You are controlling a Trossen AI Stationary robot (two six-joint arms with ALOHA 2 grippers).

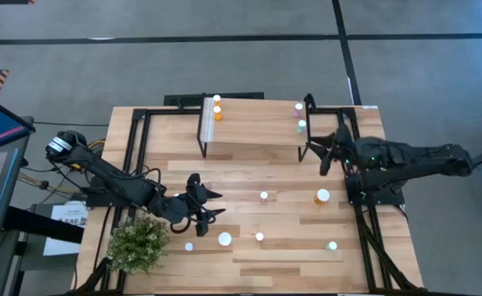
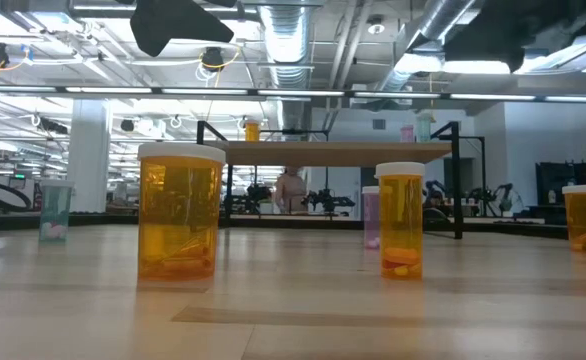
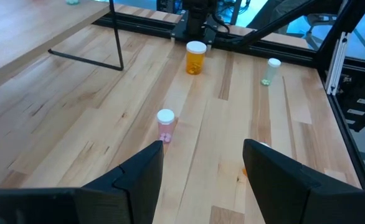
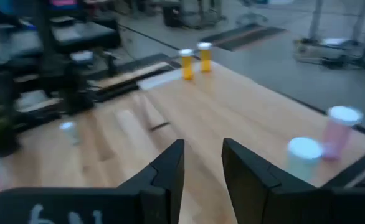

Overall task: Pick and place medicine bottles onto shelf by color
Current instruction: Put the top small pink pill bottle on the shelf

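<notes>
Orange medicine bottles (image 2: pixel 180 212) loom closest in the low view, standing on the tabletop (image 1: pixel 290 255) before the shelf (image 1: pixel 253 123). Four bottles already stand on the shelf: two orange (image 1: pixel 217 108) at its left end, a pink (image 1: pixel 298 108) and a pale green (image 1: pixel 302 126) at its right. About seven remain on the table, so sorting seems under halfway.

Right gripper (image 1: pixel 325 163) hovers empty beside the shelf's right end, fingers narrowly parted. Left gripper (image 1: pixel 210 203) hangs over the near-left table, half open, holding nothing.

Only the high and right wrist views show the potted plant (image 1: pixel 138 243); only the low view shows a person (image 2: pixel 291 188) in the room beyond.
</notes>
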